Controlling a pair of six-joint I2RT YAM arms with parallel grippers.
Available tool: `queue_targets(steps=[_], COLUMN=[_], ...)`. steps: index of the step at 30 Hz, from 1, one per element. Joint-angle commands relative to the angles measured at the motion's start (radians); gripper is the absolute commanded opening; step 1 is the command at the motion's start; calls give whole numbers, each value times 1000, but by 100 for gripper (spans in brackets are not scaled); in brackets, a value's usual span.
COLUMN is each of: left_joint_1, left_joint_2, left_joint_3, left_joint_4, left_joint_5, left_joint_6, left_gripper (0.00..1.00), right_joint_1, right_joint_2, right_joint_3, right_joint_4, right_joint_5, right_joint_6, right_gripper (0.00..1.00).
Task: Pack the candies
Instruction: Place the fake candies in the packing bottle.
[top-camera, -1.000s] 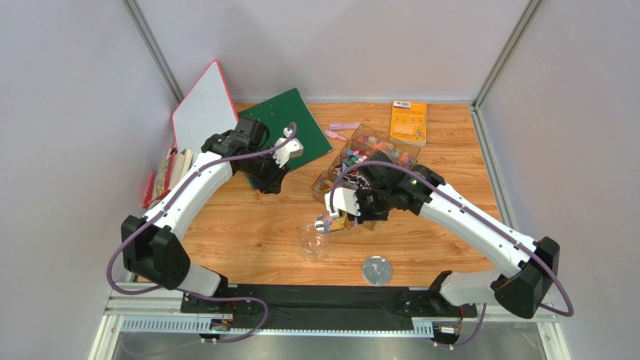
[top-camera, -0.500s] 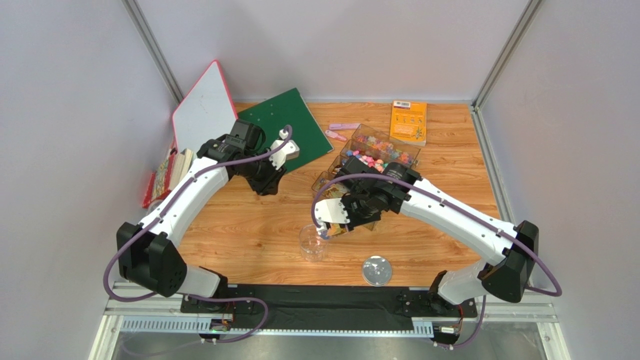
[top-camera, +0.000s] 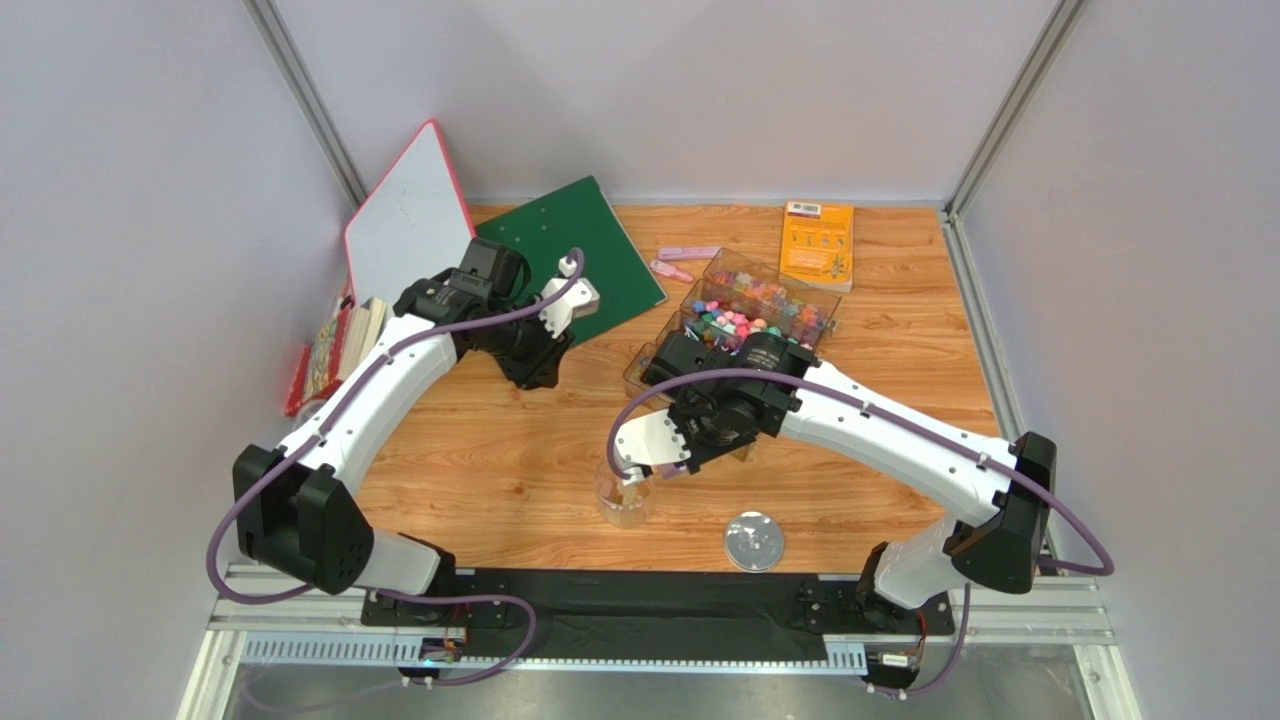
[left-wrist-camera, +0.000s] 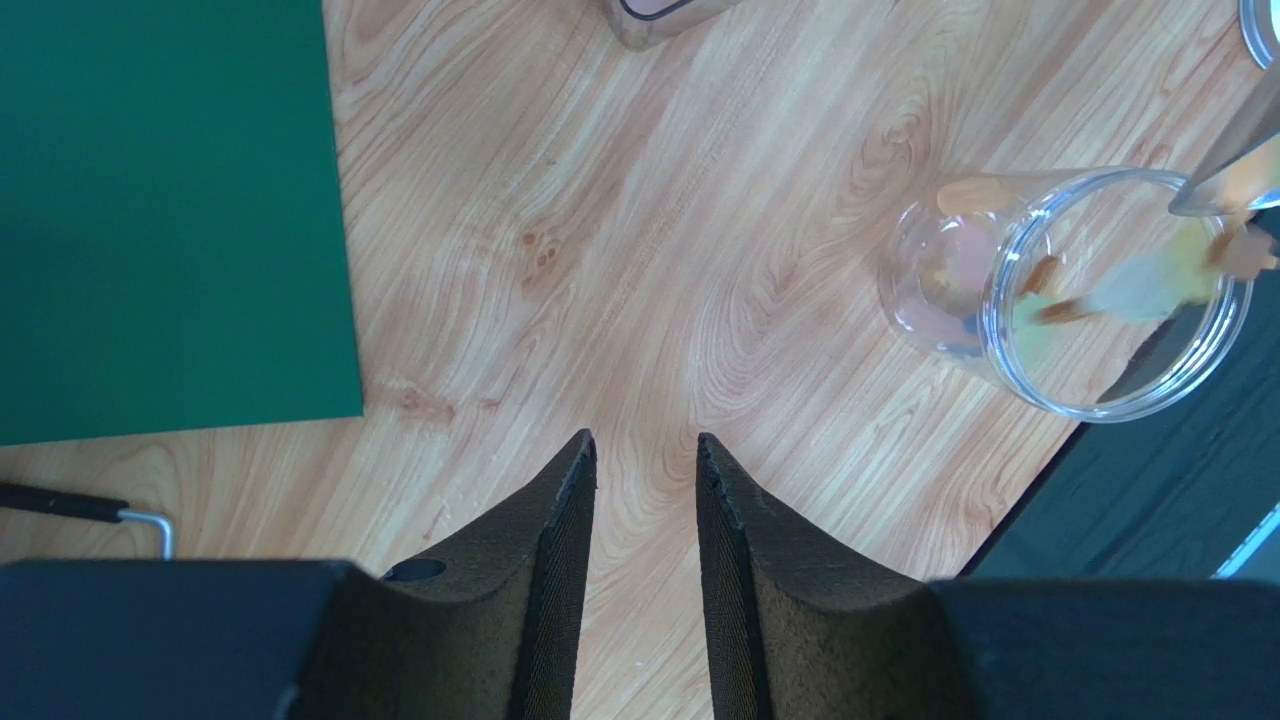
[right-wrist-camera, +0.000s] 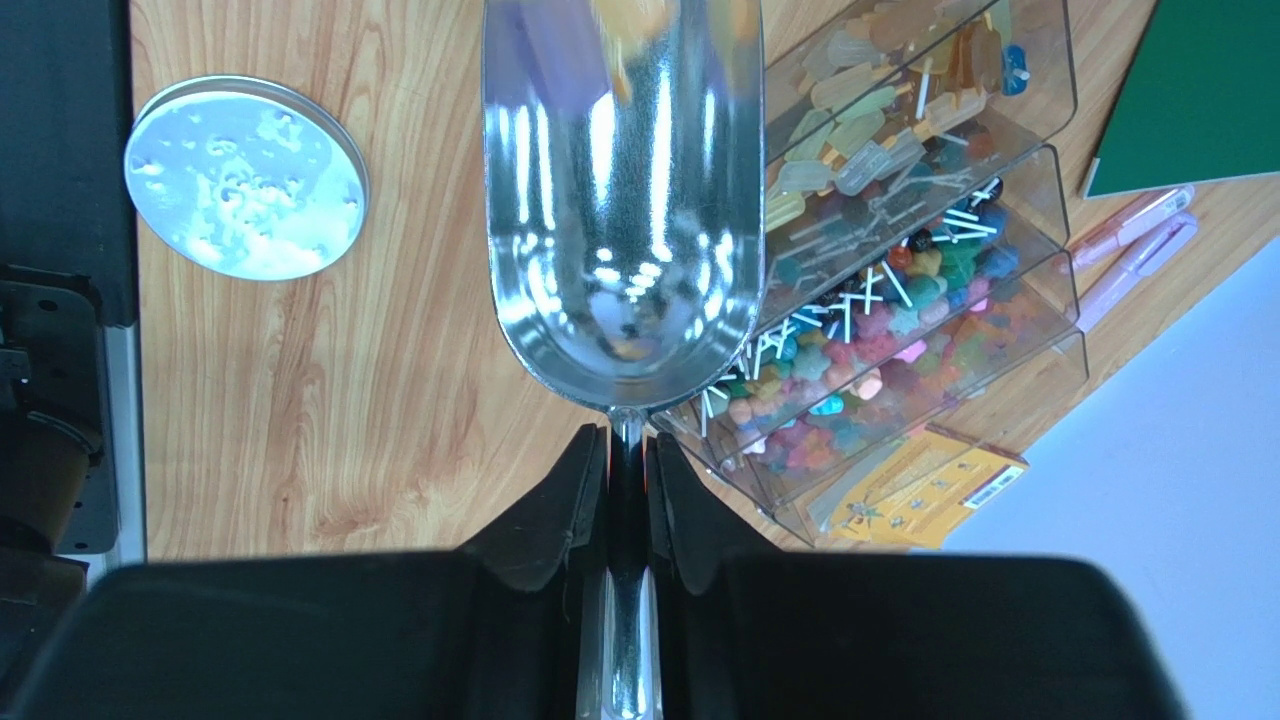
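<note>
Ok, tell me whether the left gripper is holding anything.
No, the left gripper stands open, with nothing between its jaws.

pale grey walls (top-camera: 691, 90), light wooden table (top-camera: 496, 450)

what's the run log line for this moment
step: tipping candies into cup | right gripper: shut on scoop | left gripper: open, empty, above table

Multicoloured candies (right-wrist-camera: 872, 338), silver scoop (right-wrist-camera: 624, 195), green mat (top-camera: 579, 237), orange booklet (top-camera: 819, 243), woodgrain table (top-camera: 496, 450).
</note>
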Motion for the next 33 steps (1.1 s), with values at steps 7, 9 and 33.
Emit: queue_targets(steps=[7,9,33], left_joint_1=[4,4,13], left_joint_2=[-50,-46,184], left_joint_3=[38,70,308], left_joint_4=[0,-29,141], left_joint_5=[77,120,671], left_joint_6=[-44,-72,-442], left_gripper=[42,44,52], right_joint_1=[30,13,-276], right_joint_2=[6,-12,-258], right_joint_3=[88,91,-30], right_joint_4=[-38,6,344], right_joint_5=[129,125,-191], right_joint_6=[25,53,384], right_gripper=[0,0,0])
